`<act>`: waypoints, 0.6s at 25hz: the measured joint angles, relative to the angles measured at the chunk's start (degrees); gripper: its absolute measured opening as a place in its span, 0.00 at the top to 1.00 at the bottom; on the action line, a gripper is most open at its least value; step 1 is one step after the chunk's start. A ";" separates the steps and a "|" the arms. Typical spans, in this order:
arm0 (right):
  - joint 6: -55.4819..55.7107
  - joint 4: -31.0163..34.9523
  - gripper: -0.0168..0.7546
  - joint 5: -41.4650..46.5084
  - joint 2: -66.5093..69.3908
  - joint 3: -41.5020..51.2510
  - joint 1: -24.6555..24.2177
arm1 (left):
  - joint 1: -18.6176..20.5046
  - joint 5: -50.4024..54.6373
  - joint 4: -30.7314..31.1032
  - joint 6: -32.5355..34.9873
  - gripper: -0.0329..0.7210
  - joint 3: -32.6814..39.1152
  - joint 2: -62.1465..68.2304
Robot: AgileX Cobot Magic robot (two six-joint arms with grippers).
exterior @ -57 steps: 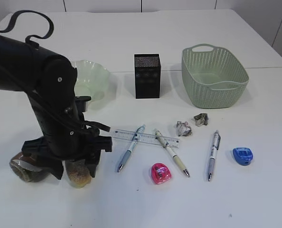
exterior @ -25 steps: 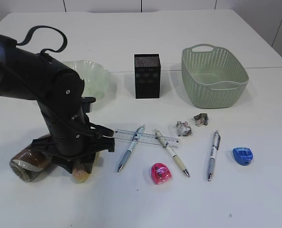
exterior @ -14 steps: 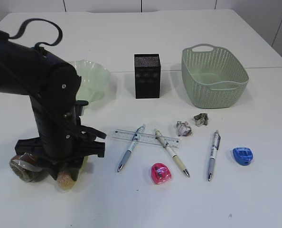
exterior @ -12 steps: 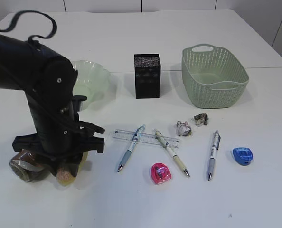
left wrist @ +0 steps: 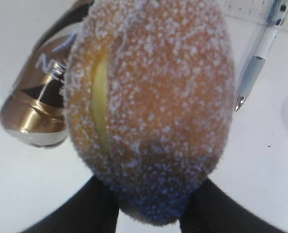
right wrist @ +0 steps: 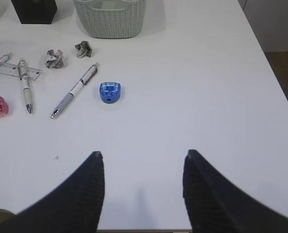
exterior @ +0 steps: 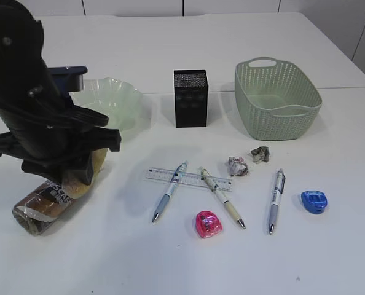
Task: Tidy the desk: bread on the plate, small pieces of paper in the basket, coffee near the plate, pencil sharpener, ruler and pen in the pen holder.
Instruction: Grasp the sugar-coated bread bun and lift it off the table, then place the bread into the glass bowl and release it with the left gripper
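My left gripper [left wrist: 151,206] is shut on the sugar-dusted bread [left wrist: 151,107], which hangs above the desk [exterior: 170,258]. In the exterior view the bread [exterior: 91,171] peeks out under the black left arm, short of the pale green plate [exterior: 112,101]. Below it the coffee bottle [exterior: 44,206] lies on its side. The ruler [exterior: 192,179], three pens [exterior: 169,192] [exterior: 222,196] [exterior: 276,200], a pink pencil sharpener [exterior: 208,224] and a blue one [exterior: 314,201] lie mid-desk. Two paper pieces [exterior: 237,166] [exterior: 260,154] sit before the basket [exterior: 278,101]. My right gripper [right wrist: 143,154] is open over bare desk.
The black mesh pen holder [exterior: 190,98] stands upright between the plate and the basket. A seam crosses the desk behind them. In the right wrist view the desk's right edge [right wrist: 267,68] and near edge lie close to the gripper.
The left arm has risen from the desk with the bread in its grip and shifted back toward the plate, uncovering more of the coffee bottle. Nothing else has moved.
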 joint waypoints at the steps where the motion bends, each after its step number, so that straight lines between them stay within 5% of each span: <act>1: 0.00 0.00 0.44 0.00 0.00 0.00 0.00 | 0.00 0.00 1.19 0.00 0.65 0.00 -0.64; 8: 0.00 0.08 0.44 0.00 0.00 0.00 0.00 | 0.00 1.38 8.24 0.64 0.65 -2.22 -3.09; 15: 0.00 0.08 0.44 0.00 0.00 0.00 0.00 | 2.11 7.56 11.61 3.46 0.65 -12.04 -1.75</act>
